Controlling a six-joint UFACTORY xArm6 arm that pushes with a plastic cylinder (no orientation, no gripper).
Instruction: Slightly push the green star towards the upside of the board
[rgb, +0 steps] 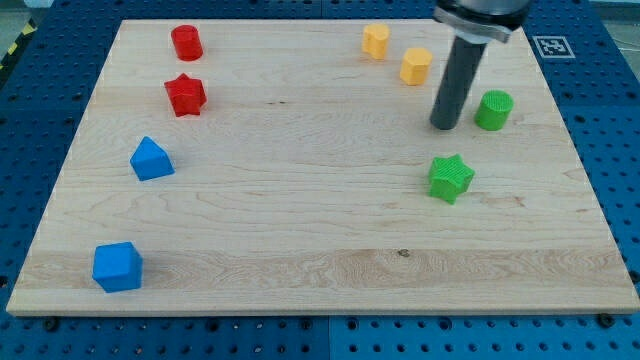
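The green star (450, 178) lies on the wooden board (300, 200) at the view's right, a little below the middle. My tip (443, 127) stands on the board just above the star, apart from it by a short gap. A green cylinder (493, 110) stands close to the right of the tip, not touching it.
Two yellow blocks (376, 41) (416, 66) sit at the top, left of the rod. A red cylinder (187, 43) and a red star (185, 95) are at the top left. A blue house-shaped block (151, 159) and a blue cube (118, 267) are at the left.
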